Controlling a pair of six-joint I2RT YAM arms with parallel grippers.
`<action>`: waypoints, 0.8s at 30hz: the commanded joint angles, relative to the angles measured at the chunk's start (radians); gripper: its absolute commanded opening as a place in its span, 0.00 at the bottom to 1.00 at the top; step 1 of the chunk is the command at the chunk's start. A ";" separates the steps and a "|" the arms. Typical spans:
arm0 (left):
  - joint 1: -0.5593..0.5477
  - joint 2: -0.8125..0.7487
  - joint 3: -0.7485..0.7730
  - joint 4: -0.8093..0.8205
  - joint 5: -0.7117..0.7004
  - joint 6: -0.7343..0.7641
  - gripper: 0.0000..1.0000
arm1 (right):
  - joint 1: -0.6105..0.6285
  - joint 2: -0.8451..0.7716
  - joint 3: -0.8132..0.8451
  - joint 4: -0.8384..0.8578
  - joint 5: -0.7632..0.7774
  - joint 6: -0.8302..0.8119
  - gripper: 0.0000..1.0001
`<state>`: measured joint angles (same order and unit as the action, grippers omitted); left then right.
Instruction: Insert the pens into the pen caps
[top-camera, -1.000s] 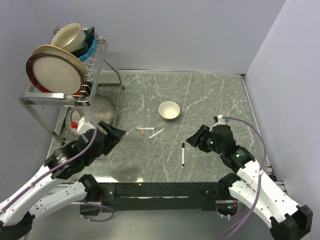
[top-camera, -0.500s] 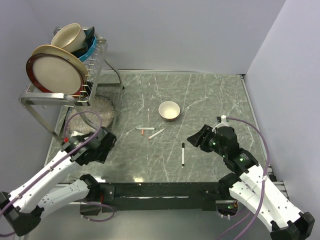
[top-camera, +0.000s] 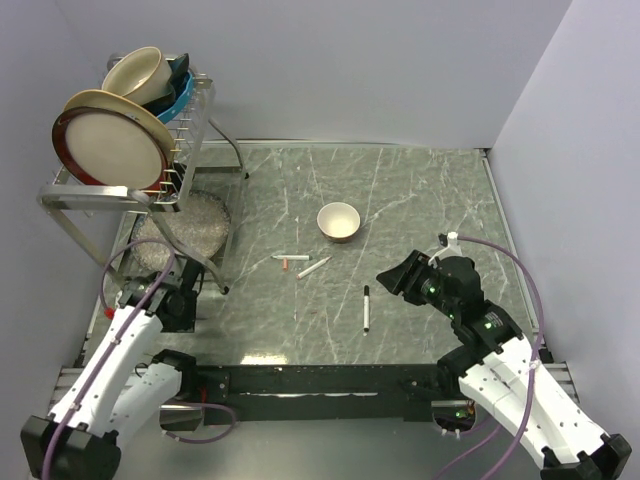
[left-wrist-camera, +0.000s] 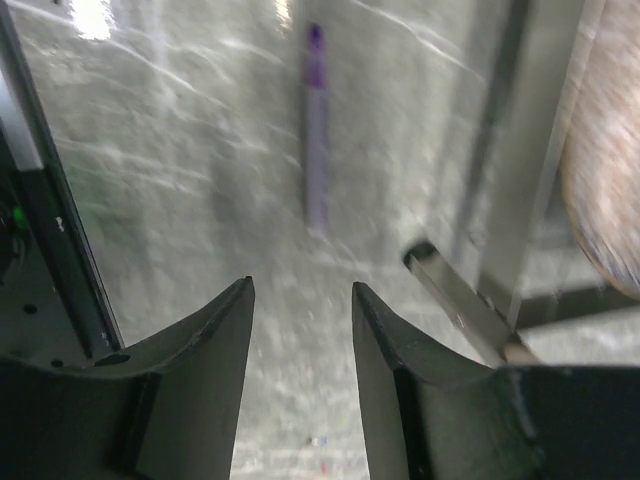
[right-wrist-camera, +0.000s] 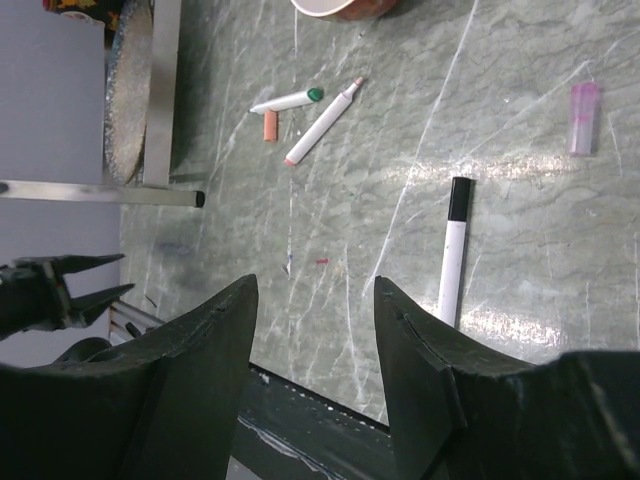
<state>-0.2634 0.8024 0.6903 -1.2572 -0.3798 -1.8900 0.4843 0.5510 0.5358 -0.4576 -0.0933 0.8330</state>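
Note:
Three white pens lie mid-table. One has a green end (top-camera: 291, 257), seen also in the right wrist view (right-wrist-camera: 287, 100). One has a pinkish tip (top-camera: 314, 267) (right-wrist-camera: 322, 122). One has a black end (top-camera: 366, 308) (right-wrist-camera: 454, 250). A small orange-red cap (right-wrist-camera: 270, 125) lies beside the green-ended pen. A small pink tube (right-wrist-camera: 583, 104) lies apart from them. My left gripper (top-camera: 190, 300) (left-wrist-camera: 300, 285) is open and empty at the near left, with a blurred pen (left-wrist-camera: 316, 130) ahead of it. My right gripper (top-camera: 390, 278) (right-wrist-camera: 315, 282) is open and empty, right of the black-ended pen.
A cream bowl (top-camera: 338, 221) stands behind the pens. A metal dish rack (top-camera: 130, 170) with plates and bowls stands at the far left, and its leg (left-wrist-camera: 470, 300) is close to my left gripper. A glittery round mat (top-camera: 195, 225) lies under the rack.
My left arm has drawn back to the near left corner. My right gripper has hardly moved. The pens have not moved.

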 joint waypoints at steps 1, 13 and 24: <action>0.081 0.020 -0.057 0.100 0.041 0.061 0.48 | 0.002 -0.006 0.007 0.020 0.015 -0.003 0.58; 0.202 0.195 -0.083 0.254 0.042 0.170 0.46 | 0.003 -0.013 0.038 0.008 0.018 -0.017 0.58; 0.296 0.334 -0.167 0.377 0.122 0.233 0.38 | 0.002 -0.003 0.059 0.002 0.012 -0.026 0.58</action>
<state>0.0025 1.0824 0.5327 -0.9337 -0.2909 -1.7042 0.4843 0.5484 0.5388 -0.4587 -0.0944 0.8211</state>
